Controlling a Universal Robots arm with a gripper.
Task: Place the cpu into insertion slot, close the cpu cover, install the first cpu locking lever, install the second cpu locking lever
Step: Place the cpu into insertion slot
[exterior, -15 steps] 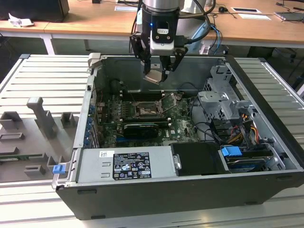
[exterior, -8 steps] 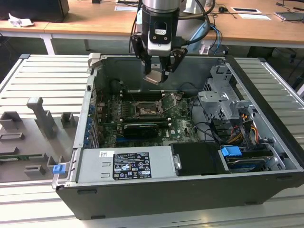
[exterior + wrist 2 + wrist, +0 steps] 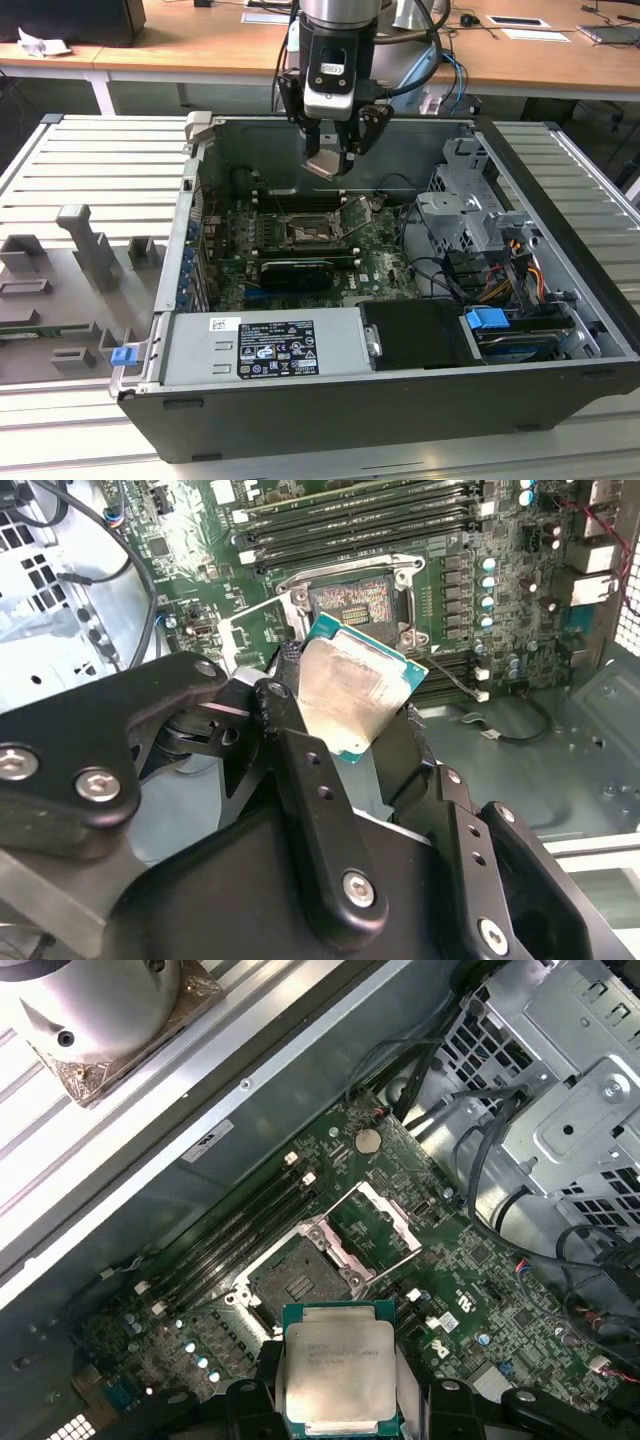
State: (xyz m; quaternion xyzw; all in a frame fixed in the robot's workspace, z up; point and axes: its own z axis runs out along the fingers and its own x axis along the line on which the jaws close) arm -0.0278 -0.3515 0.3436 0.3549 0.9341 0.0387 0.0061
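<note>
The fingers [image 3: 288,695] are clamped on the edges of the cpu [image 3: 340,1370], holding it in the air, apart from the empty insertion slot [image 3: 300,1282], whose cpu cover [image 3: 398,1216] stands flipped open, so I judge all four steps undone.

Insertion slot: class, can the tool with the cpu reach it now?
Probably yes: the cpu cover is open, the insertion slot bare, nothing between it and the tool holding the cpu.
</note>
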